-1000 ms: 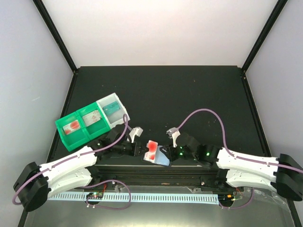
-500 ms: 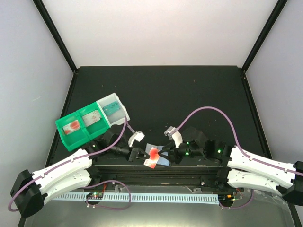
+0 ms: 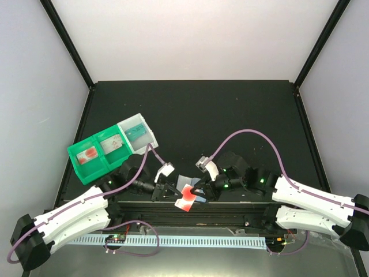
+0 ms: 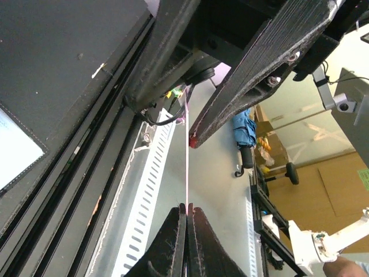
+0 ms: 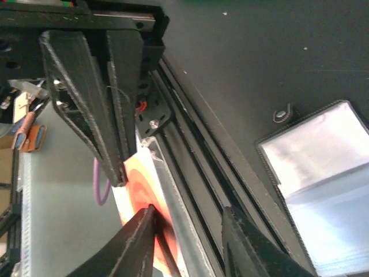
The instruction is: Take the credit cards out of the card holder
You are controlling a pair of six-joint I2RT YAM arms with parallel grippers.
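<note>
A red-and-white credit card [image 3: 185,198] hangs over the table's near rail with my left gripper [image 3: 174,194] shut on its edge. In the left wrist view the card [image 4: 187,161] is a thin pink line running out from the closed gripper [image 4: 187,209]. The card holder [image 3: 188,180] lies open on the dark table beside it, its grey and pale blue panels [image 5: 323,167] facing up; one corner [image 4: 14,153] shows at the left. My right gripper [image 3: 203,189] stands open [image 5: 189,210], one finger against the card's face [image 5: 131,183], with nothing held between the fingers.
A green-and-clear compartment tray [image 3: 95,153] sits at the left, behind my left arm. Black rails [image 3: 230,209] run along the near edge, with a white slotted strip [image 3: 190,240] below them. Purple cables loop over both wrists.
The card has come off the card holder and moved toward the near edge with my left gripper. My right gripper has shifted left and opened its jaws.
</note>
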